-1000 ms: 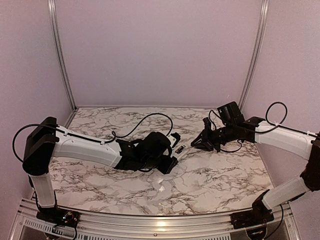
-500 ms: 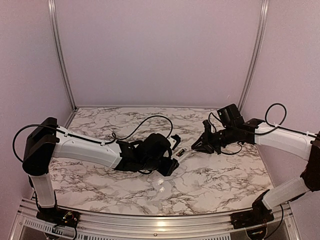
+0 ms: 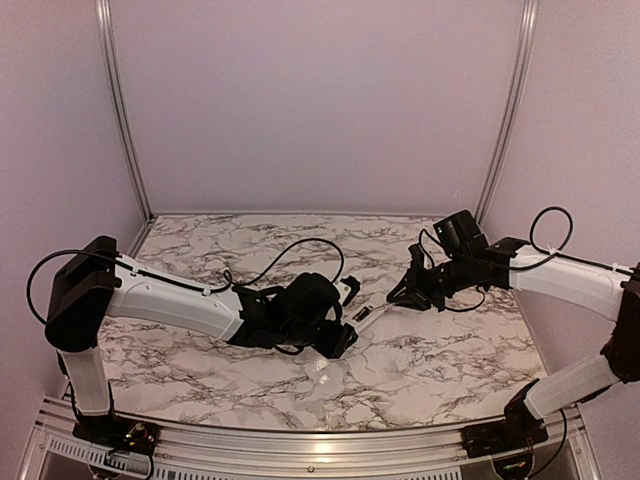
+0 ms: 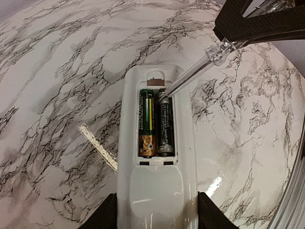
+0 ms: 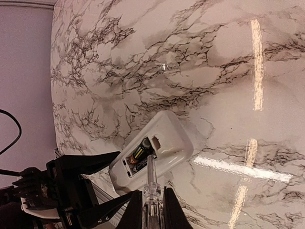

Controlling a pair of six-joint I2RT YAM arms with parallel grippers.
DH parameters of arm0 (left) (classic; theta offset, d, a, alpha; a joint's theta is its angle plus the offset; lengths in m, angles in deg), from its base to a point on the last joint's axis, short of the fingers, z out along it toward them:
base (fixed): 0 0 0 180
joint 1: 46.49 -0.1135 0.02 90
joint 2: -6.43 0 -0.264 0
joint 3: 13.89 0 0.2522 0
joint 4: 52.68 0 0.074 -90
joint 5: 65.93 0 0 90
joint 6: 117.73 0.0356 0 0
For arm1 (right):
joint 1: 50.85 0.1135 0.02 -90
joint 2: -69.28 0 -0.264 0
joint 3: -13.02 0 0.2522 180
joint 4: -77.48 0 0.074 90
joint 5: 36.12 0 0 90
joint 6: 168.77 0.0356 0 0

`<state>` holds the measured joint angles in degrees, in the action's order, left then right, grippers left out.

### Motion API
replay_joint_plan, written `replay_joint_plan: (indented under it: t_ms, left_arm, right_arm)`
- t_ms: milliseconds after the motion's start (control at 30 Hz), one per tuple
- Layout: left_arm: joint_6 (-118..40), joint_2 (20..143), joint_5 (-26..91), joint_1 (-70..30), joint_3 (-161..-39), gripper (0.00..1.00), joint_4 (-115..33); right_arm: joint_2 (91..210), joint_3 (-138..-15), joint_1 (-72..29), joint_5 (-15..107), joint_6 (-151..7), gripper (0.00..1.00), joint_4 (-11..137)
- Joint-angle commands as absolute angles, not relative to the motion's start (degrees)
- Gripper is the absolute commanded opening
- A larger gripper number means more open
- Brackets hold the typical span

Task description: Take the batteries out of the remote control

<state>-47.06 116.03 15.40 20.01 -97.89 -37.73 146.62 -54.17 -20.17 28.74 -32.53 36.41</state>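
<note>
We hold the remote in the left gripper, clamped across its near end with the open bay turned up over the middle of the table, likely so it cannot slide while being pried. Both batteries lie side by side in the bay. Our right gripper is clenched on a screwdriver, whose tip sits at the far end of the dark cell, apparently to lever it up; neither cell is out yet.
</note>
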Motion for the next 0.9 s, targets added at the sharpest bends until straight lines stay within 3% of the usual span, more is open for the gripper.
replay_joint_plan:
  t_ms: [0, 867]
  left_arm:
    - [-48.3, 116.2, 15.0, 20.2, -97.3, 0.00, -42.3]
    - [-49.7, 118.6, 21.5, 20.1, -98.1, 0.00, -43.8]
  right_arm:
    - [147.0, -53.8, -19.8, 30.6, -33.0, 0.00, 33.2]
    - [146.8, -53.3, -19.1, 25.6, -34.2, 0.00, 34.2]
